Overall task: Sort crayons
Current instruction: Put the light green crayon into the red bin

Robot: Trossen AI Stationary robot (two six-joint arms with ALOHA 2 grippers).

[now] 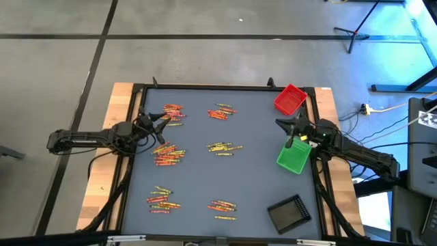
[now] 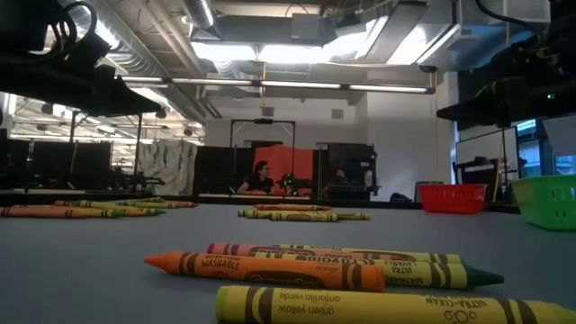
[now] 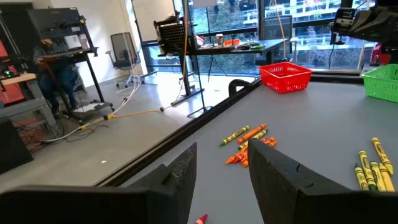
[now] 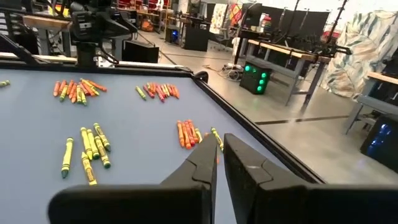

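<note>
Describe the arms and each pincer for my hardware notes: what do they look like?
Two dark, slim jointed arms. The left pincer has two broad, flat black fingers with a rough matte surface. The right pincer has matching black wedge-shaped fingers. Black cables trail near the right arm's base.

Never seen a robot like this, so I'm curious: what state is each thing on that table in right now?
Crayons: six loose piles on the mat, unsorted.
Red tray: empty, upright.
Green tray: upright.
Black tray: empty.
Left gripper: open, holding nothing.
Right gripper: shut.
</note>
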